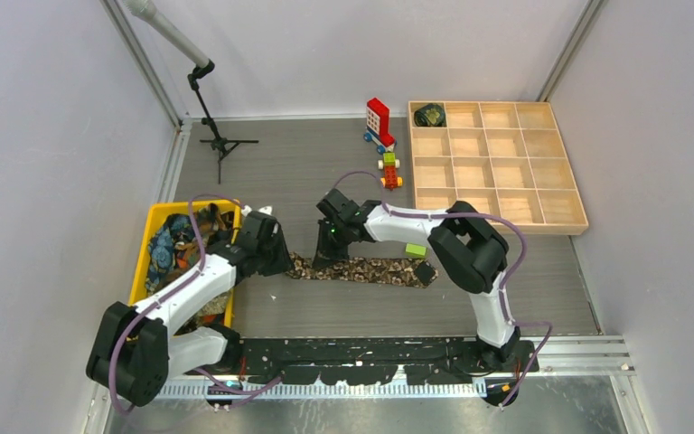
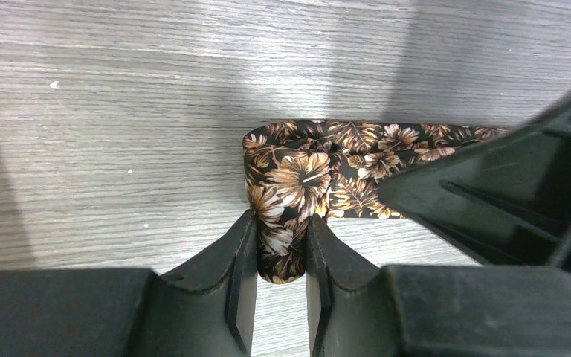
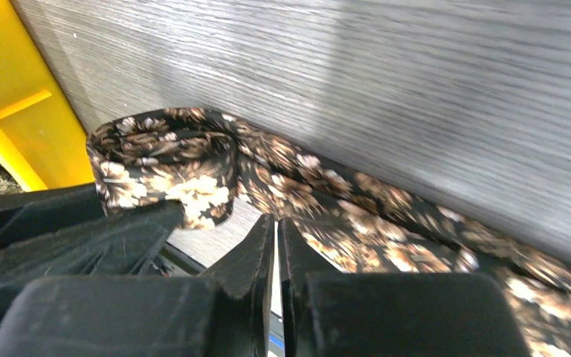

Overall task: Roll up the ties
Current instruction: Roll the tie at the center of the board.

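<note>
Top view: the tie [image 1: 361, 269] lies just right of the yellow bin [image 1: 164, 209], long axis running away from the bin. My left gripper [image 1: 274, 258] is at the bin-side end, nearer than my right gripper [image 1: 327, 255].
Left wrist: my left fingers [image 2: 242, 253] clamp the tie's folded end.
Right wrist: my right fingers [image 3: 256, 245] are pressed together and empty, the tie just ahead.

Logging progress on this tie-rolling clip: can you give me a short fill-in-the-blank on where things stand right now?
The left gripper is shut on the floral tie at its started roll; the bin of loose ties is coloured ___.
The wooden tray holds ___ rolled tie.
It sits in the tray's far-___ corner compartment.
Missing words: yellow; one; left.
</note>
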{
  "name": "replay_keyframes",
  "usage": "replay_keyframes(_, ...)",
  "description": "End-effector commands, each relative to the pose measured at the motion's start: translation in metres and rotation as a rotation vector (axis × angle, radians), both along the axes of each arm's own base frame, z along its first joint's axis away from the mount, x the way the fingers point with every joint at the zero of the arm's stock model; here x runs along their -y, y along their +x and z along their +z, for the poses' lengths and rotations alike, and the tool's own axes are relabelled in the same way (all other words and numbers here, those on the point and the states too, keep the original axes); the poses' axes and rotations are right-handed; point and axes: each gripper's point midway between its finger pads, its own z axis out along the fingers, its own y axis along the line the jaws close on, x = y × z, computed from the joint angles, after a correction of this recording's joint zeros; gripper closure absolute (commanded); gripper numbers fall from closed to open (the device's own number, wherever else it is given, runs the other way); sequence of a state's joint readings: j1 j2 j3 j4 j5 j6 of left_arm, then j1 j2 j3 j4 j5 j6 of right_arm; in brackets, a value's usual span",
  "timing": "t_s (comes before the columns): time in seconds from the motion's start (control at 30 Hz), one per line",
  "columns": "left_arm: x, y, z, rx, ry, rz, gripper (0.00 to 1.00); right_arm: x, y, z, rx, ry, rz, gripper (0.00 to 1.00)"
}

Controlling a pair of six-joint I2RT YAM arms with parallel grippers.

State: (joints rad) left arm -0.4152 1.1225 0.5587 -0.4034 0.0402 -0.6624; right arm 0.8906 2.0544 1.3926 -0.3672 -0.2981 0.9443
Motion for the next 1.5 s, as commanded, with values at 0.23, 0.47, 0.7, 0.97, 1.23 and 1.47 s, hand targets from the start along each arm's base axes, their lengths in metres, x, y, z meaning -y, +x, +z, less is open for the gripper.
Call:
replay_keyframes(0.23, -0.009, 0.009, 0.008, 0.026, 0.314, 0.026, 0.91, 0.055, 0.027, 0.057, 0.109, 0.055, -0.107, 0.89)
replay_keyframes(0.47, 0.003, 0.008, 0.011, 0.047, 0.442, -0.009, 0.93, 0.079, 0.032, 0.064, 0.124, 0.058, -0.151, 0.88)
replay_keyframes(0.7, 0.019, 0.008, 0.011, 0.055, 0.574, -0.078, 0.94, 0.088, 0.034, 0.067, 0.129, 0.060, -0.173, 0.89)
replay_keyframes(0.97, 0.039, 0.007, 0.010, 0.055, 0.609, -0.167, 0.94, 0.117, 0.042, 0.069, 0.156, -0.010, -0.255, 0.89)
replay_keyframes(1.23, 0.056, 0.003, -0.002, 0.013, 0.621, -0.253, 0.94, 0.172, 0.057, 0.072, 0.188, -0.088, -0.450, 0.87)
replay_keyframes(1.47, 0.067, 0.001, -0.015, -0.037, 0.638, -0.318, 0.89, 0.195, 0.063, 0.085, 0.223, -0.073, -0.522, 0.82)
